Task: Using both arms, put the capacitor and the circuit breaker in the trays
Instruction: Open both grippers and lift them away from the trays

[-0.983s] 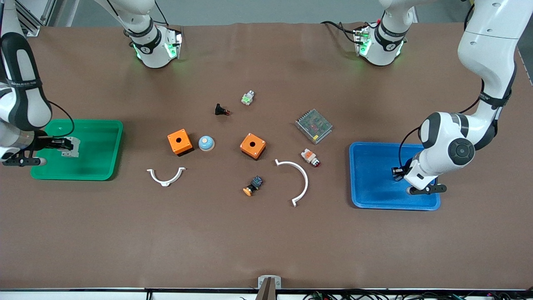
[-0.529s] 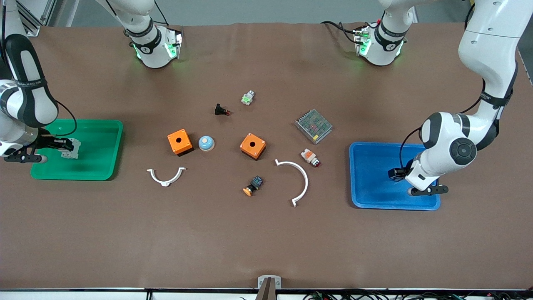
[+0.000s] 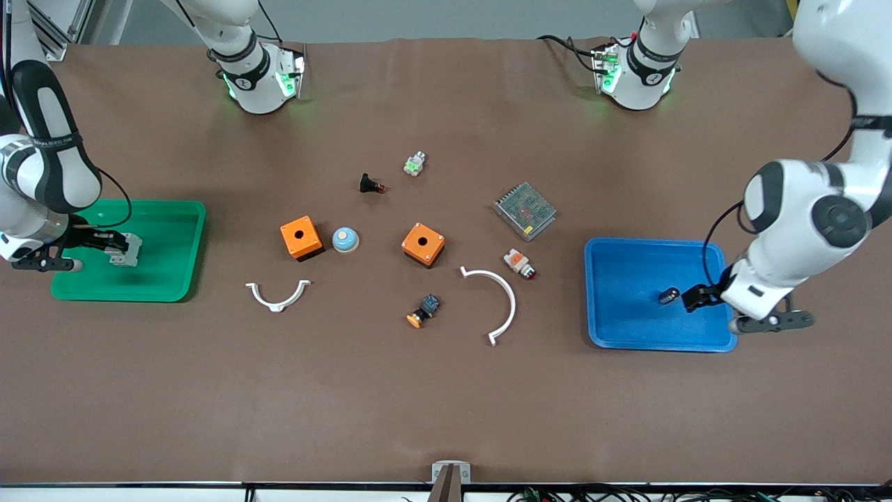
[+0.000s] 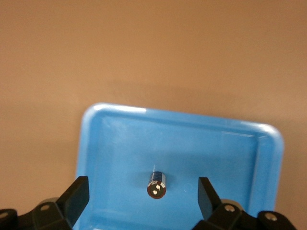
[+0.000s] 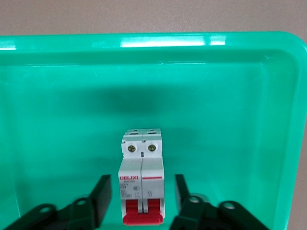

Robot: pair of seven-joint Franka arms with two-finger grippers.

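The tiny black cylindrical capacitor with a silvery end (image 3: 669, 295) lies on the floor of the blue plastic tray (image 3: 627, 335), well below the left gripper (image 3: 699, 298), whose fingers are spread wide and hold nothing. At the right arm's end of the table, the white-grey rectangular circuit breaker with a red switch section (image 3: 125, 252) lies in the green plastic tray (image 3: 174, 286), directly ahead of the right gripper (image 3: 111, 242); its fingers stand apart on either side of the block, seemingly clear of it.

Both parts appear delivered, each to its own tray, which would explain the parted fingers.

The left wrist view shows the capacitor (image 4: 157, 183) lying free far below the fingers (image 4: 76, 196), untouched, its metal end facing the camera. The right wrist view shows the breaker (image 5: 141, 182) with narrow gaps beside each finger (image 5: 101, 201), which the front view cannot resolve.
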